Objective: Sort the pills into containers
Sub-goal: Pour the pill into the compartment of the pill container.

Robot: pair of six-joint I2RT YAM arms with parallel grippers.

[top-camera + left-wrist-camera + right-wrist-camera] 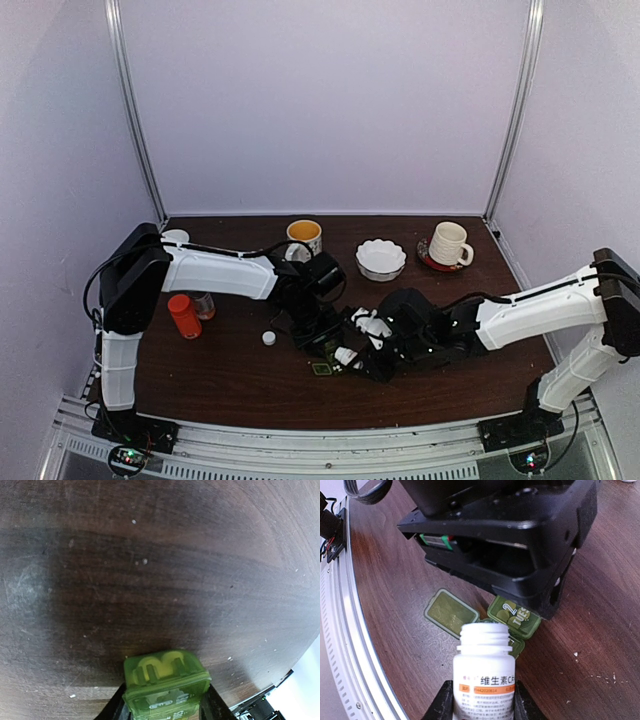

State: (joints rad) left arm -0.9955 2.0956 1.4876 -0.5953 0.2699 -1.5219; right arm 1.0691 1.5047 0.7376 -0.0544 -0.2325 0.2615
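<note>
Left wrist view: left tool (165, 709) clamps the green pill box (167, 680); right wrist view: right tool (484, 707) clamps an uncapped white bottle (484, 672).

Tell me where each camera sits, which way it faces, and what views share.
Top external: above and behind the bases, facing down at the table; left arm and right arm both show.
Left wrist: on the left arm, facing down along the left end effector, fingers flanking the green pill box.
Right wrist: on the right arm, facing past the right end effector and its uncapped white bottle toward the left end effector.
Shared: both wrist views show the pill box.
</note>
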